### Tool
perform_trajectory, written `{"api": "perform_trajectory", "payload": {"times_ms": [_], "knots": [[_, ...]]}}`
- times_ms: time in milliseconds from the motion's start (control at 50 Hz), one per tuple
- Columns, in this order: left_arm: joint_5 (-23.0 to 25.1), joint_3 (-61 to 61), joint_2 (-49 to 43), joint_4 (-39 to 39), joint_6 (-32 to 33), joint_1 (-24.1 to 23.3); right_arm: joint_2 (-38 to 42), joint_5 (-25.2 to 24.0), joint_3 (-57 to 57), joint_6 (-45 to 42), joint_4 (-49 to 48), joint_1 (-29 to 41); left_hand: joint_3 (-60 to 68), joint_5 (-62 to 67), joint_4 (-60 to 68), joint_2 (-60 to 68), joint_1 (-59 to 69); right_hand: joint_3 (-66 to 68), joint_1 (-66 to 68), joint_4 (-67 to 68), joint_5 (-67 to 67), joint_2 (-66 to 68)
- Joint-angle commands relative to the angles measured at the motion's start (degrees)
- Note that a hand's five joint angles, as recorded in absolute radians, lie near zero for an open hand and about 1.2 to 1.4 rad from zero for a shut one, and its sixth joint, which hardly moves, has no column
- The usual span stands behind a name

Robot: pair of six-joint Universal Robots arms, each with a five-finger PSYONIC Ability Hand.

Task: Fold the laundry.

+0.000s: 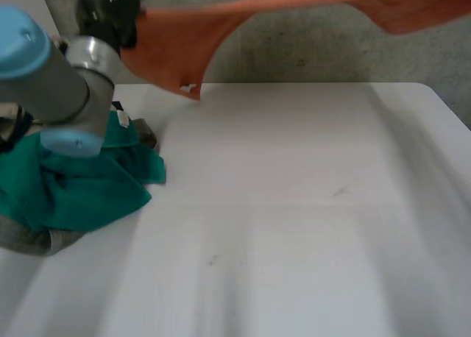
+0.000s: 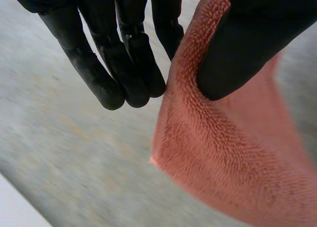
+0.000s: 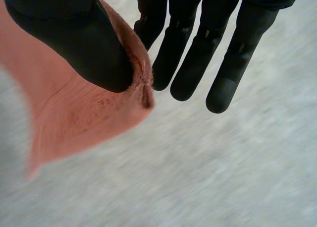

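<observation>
An orange towel (image 1: pixel 184 43) hangs stretched in the air above the table's far edge, spanning from left to right. In the left wrist view my left hand (image 2: pixel 133 53) pinches a corner of the orange towel (image 2: pixel 223 152) between its thumb (image 2: pixel 247 38) and the side of its straight fingers. My right hand (image 3: pixel 198 58) holds the other end: its thumb (image 3: pixel 74 38) presses a fold of the orange towel (image 3: pixel 74 118) against a finger. Grey floor lies below both hands.
A crumpled green cloth (image 1: pixel 73 182) lies on a grey cloth (image 1: pixel 29 238) at the left of the white table (image 1: pixel 294 204), partly under my left arm (image 1: pixel 66 79). Grey carpet (image 1: pixel 331 50) lies beyond the table's far edge.
</observation>
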Motion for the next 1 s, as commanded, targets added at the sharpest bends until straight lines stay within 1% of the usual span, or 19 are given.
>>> {"api": "perform_trajectory", "payload": {"times_ms": [20, 80, 160, 180, 240, 280, 340, 360, 420, 440, 500, 520, 540, 580, 620, 680, 780, 860, 1000], "knots": [[5.9, -17.8, -1.5, 7.8, -0.4, -0.1, 6.4, -3.9, 5.1, -1.7, 8.5, 1.1, 11.9, 13.8, 11.3, 11.4, 13.6, 11.8, 15.6, 11.5, 11.7, 12.5], [7.4, -23.4, -3.7, 9.8, 0.9, -0.4, 8.7, -4.3, 6.5, -4.0, 11.2, 1.2, 11.9, 13.8, 11.3, 11.4, 13.6, 11.8, 15.6, 11.5, 11.7, 12.5], [8.2, -29.8, -5.0, 9.1, 3.3, -0.7, 11.2, -4.1, 8.9, -10.3, 15.6, 0.6, 11.9, 13.8, 11.3, 11.4, 13.6, 11.8, 15.6, 11.5, 11.7, 12.5], [8.5, -31.2, -4.8, 8.8, 3.8, -0.9, 11.2, -4.0, 10.2, -12.5, 17.6, 0.1, 11.9, 13.8, 11.3, 11.4, 13.6, 11.8, 15.6, 11.5, 11.7, 12.5], [8.6, -36.8, -2.0, 6.7, 5.2, -1.8, 9.9, -3.9, 12.7, -14.8, 21.3, -0.9, 11.9, 13.8, 11.3, 11.4, 13.6, 11.8, 15.6, 11.5, 11.7, 12.5], [8.8, -39.7, 0.4, 4.9, 5.7, -2.5, 7.0, -3.9, 15.4, -17.3, 25.5, -2.6, 11.9, 13.8, 11.3, 11.4, 13.6, 11.8, 15.6, 11.5, 11.7, 12.5], [8.3, -45.1, 6.3, -0.7, 6.7, -4.2, 1.3, -4.3, 19.7, -21.4, 32.9, -6.0, 11.9, 13.8, 11.3, 11.4, 13.6, 11.8, 15.6, 11.5, 11.7, 12.5], [8.0, -47.7, 9.1, -5.1, 7.0, -5.2, -0.1, -4.3, 20.9, -23.3, 35.4, -6.9, 11.9, 13.8, 11.3, 11.4, 13.6, 11.8, 15.6, 11.5, 11.7, 12.5], [6.8, -50.8, 12.8, -12.4, 7.6, -6.5, -3.8, -4.9, 24.1, -30.6, 43.5, -10.0, 11.9, 13.8, 11.3, 11.4, 13.6, 11.8, 15.6, 11.5, 11.7, 12.5], [5.9, -52.4, 15.0, -17.7, 8.3, -7.6, -5.7, -5.5, 25.9, -35.7, 48.4, -12.4, 11.9, 13.8, 11.3, 11.4, 13.6, 11.8, 15.6, 11.5, 11.7, 12.5], [3.9, -53.7, 17.5, -26.3, 8.7, -9.1, -7.4, -6.8, 27.7, -43.6, 55.2, -15.5, 11.9, 13.8, 11.3, 11.4, 13.6, 11.8, 15.6, 11.5, 11.7, 12.5], [2.5, -53.5, 18.3, -32.0, 8.7, -9.7, -7.7, -7.4, 28.3, -45.9, 57.0, -16.3, 11.9, 13.8, 11.3, 11.4, 13.6, 11.8, 15.6, 11.5, 11.7, 12.5], [2.0, -53.2, 18.4, -34.3, 8.6, -9.8, -7.6, -8.7, 28.9, -50.7, 59.5, -17.4, 11.9, 13.8, 11.3, 11.4, 13.6, 11.8, 15.6, 11.5, 11.7, 12.5], [0.6, -51.7, 18.3, -39.4, 8.1, -10.3, -6.6, -9.4, 28.6, -51.1, 58.7, -17.3, 11.9, 13.8, 11.3, 11.4, 13.6, 11.8, 15.6, 11.5, 11.7, 12.5], [0.1, -49.8, 17.9, -39.9, 7.6, -10.4, -5.2, -9.2, 27.8, -49.9, 57.4, -17.1, 11.9, 13.8, 11.3, 11.4, 13.6, 11.8, 15.6, 11.5, 11.7, 12.5], [-0.9, -45.4, 14.7, -38.2, 7.3, -10.3, -2.3, -8.1, 25.4, -46.2, 54.4, -15.9, 11.9, 13.8, 11.3, 11.4, 13.6, 11.8, 15.6, 11.5, 11.7, 12.5], [-2.0, -36.4, 9.3, -31.6, 7.6, -9.5, 0.9, -7.1, 21.3, -39.9, 47.4, -13.4, 11.9, 13.8, 11.3, 11.4, 13.6, 11.8, 15.6, 11.5, 11.7, 12.5], [-2.1, -27.6, 3.4, -24.2, 9.0, -9.3, 3.8, -7.9, 19.5, -33.2, 36.8, -10.6, 11.9, 13.8, 11.3, 11.4, 13.6, 11.8, 15.6, 11.5, 11.7, 12.5], [-2.0, -16.2, -6.2, -15.0, 12.7, -9.1, 7.6, -7.8, 19.0, -28.6, 22.6, -7.4, 11.9, 13.8, 11.3, 11.4, 13.6, 11.8, 15.6, 11.5, 11.7, 12.5]]}}
